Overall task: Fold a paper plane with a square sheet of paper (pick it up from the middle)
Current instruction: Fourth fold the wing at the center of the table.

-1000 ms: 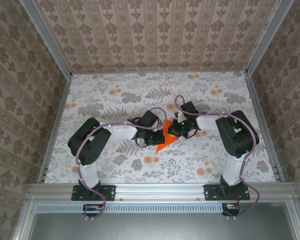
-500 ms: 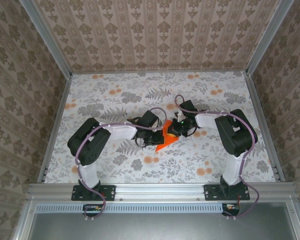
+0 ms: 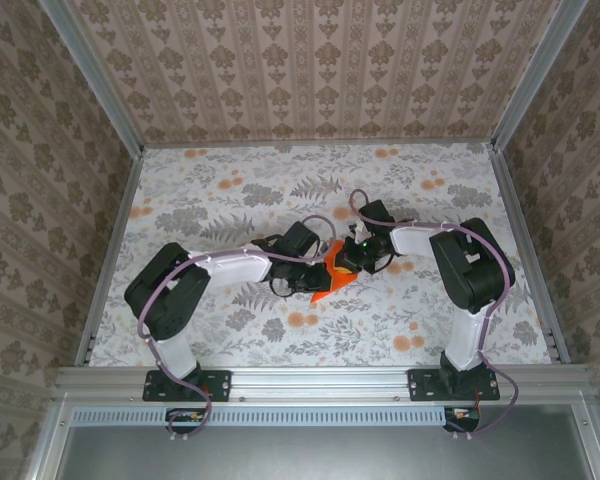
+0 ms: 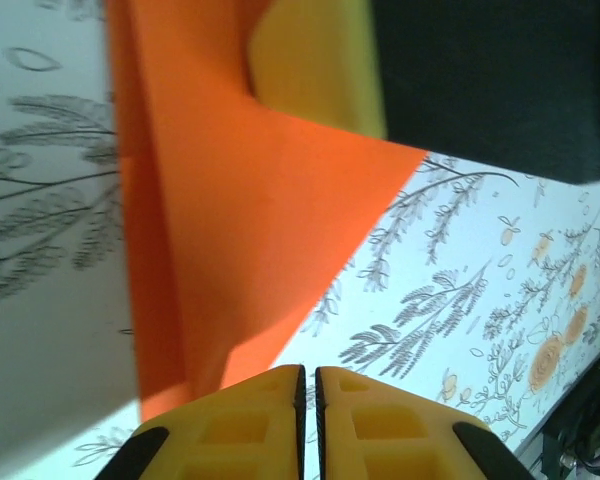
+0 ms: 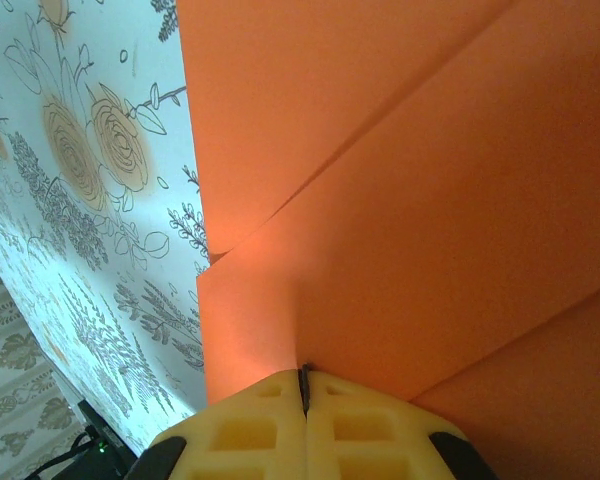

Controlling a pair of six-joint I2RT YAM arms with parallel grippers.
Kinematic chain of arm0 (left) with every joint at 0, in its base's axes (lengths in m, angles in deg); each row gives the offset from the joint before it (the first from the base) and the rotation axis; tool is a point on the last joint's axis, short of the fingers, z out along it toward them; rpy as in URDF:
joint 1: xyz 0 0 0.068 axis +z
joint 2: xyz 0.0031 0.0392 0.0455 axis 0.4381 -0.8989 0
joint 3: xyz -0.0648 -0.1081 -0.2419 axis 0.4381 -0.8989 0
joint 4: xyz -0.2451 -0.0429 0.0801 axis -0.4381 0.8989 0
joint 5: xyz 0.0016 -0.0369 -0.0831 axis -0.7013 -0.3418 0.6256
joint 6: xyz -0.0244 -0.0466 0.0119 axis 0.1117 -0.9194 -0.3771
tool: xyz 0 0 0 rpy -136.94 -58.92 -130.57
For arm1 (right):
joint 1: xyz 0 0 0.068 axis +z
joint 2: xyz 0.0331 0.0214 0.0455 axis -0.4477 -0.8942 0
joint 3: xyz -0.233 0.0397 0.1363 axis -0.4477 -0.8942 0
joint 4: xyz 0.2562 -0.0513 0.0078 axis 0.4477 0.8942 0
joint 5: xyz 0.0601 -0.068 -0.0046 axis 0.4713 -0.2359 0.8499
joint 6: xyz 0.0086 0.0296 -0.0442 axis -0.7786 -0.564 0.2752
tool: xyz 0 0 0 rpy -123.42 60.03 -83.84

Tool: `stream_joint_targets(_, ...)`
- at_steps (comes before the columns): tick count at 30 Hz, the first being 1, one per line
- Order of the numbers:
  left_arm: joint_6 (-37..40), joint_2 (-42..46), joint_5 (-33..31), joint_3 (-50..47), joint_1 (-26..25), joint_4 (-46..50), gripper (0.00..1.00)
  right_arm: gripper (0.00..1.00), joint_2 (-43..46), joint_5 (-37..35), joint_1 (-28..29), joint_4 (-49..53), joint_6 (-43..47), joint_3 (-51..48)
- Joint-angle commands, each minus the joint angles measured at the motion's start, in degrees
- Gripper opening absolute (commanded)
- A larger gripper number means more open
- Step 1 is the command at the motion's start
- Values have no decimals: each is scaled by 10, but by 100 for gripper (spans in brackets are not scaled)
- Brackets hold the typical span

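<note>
Right gripper (image 5: 305, 385): yellow fingers pressed together, pinching the orange paper (image 5: 410, 200), which runs straight into their seam. In the right wrist view the paper shows several overlapping layers with straight folded edges crossing diagonally. Left gripper (image 4: 308, 385): fingers drawn together with only a thin slit between them. In its wrist view the paper's lower end passes just beside one finger, outside the slit. Whether it touches that finger cannot be told. A yellow finger of the right gripper overlaps the paper's upper part in this view.

From above, the two grippers meet near the middle of the table, tips facing each other, with the paper between them as a small pointed wedge. Its tip points toward the near edge. Whether it rests on the cloth or is lifted off it cannot be told. The floral tablecloth (image 3: 230, 190) covers the table. Patterned walls (image 3: 310, 60) enclose three sides. An aluminium rail (image 3: 320, 380) carries both arm bases.
</note>
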Motion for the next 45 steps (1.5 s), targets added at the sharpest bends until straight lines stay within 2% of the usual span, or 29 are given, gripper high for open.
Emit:
stream_joint_targets(1, 7, -3, 4, 16, -9, 17, 15, 3, -63, -142, -2, 78, -12, -30)
stream_joint_targets(11, -12, -25, -3, 2, 2, 29, 15, 3, -68, -145, -3, 86, -10, -27)
stream_joint_targets(30, -33, -14, -12, -40, 21, 18, 14, 3, -77, -151, -3, 101, -8, -20)
stream_joint_targets(38, -64, 8, -4, -103, 22, -18, 13, 3, -82, -156, -3, 104, -8, -19)
stream_joint_targets(45, -91, 52, 4, -170, 17, -49, 2, 3, -80, -159, -2, 105, -8, -20)
